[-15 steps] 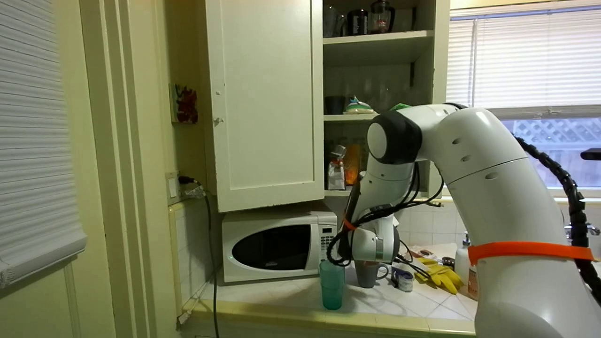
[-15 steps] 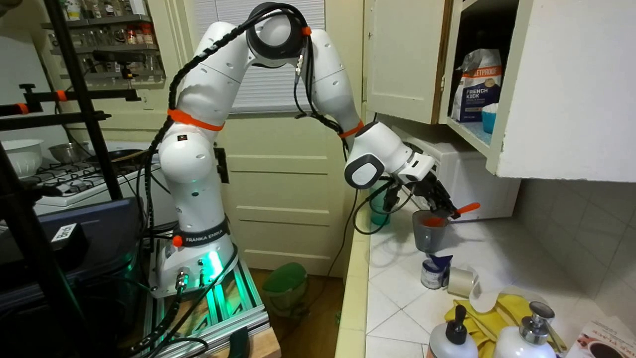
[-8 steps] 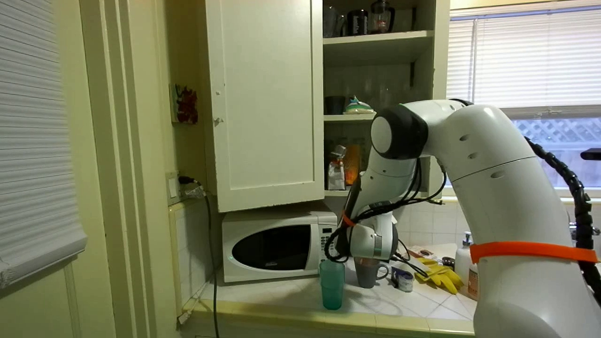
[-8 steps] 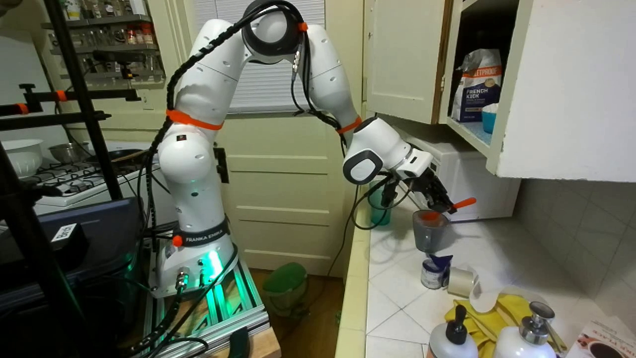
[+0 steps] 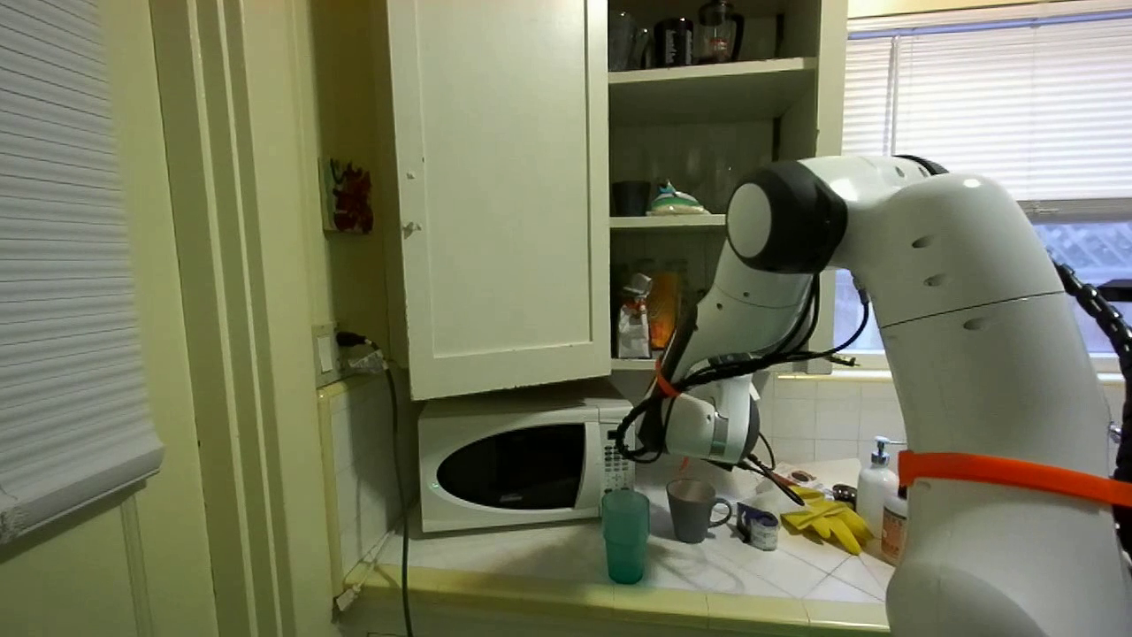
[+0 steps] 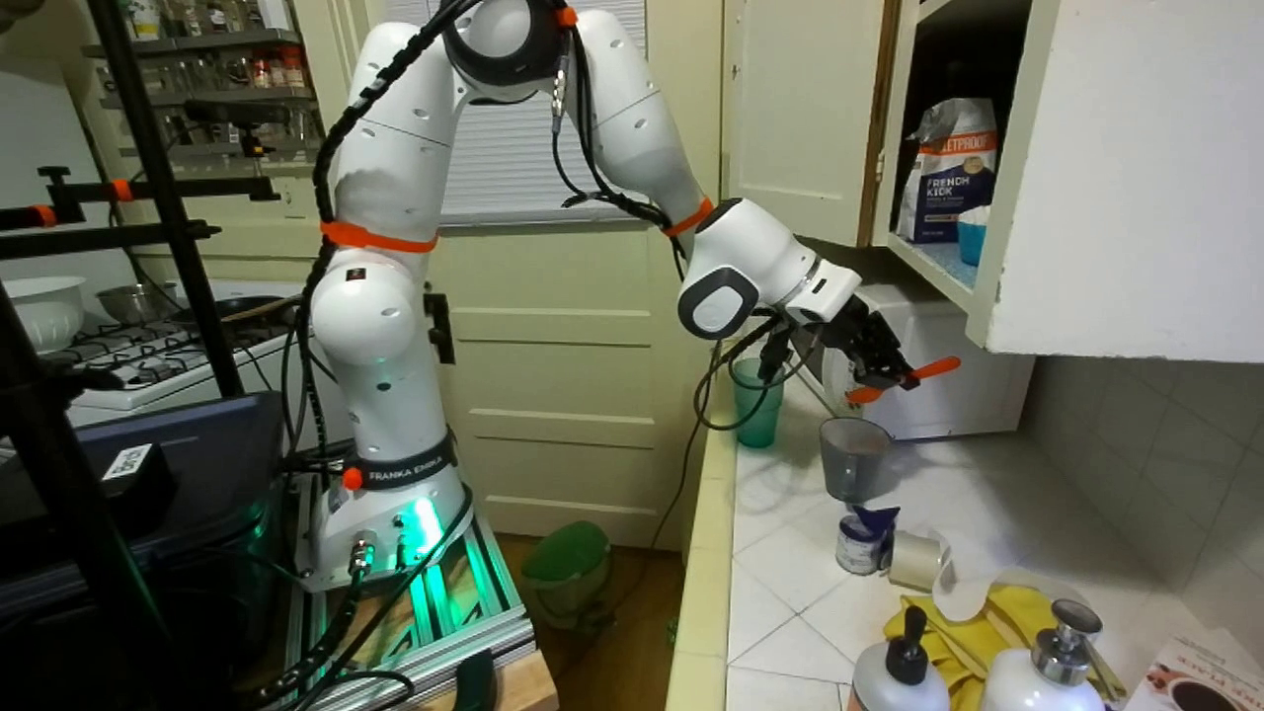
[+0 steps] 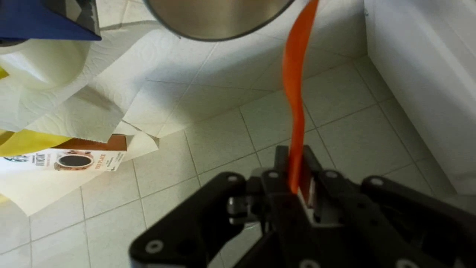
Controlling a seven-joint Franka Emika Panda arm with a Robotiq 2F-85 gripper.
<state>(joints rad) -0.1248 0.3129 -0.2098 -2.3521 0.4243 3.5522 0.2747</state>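
Claw grips an orange utensil above the gray mug, free space over its rim.

Daylight brightens the blinds; the cupboard lies dim.

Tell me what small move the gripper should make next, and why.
I'd probably raise the gripper slightly before going sideways. It is shut on the orange utensil, whose lower end, in an exterior view, shows just above the rim of the gray mug, so a sideways swing might clip it.
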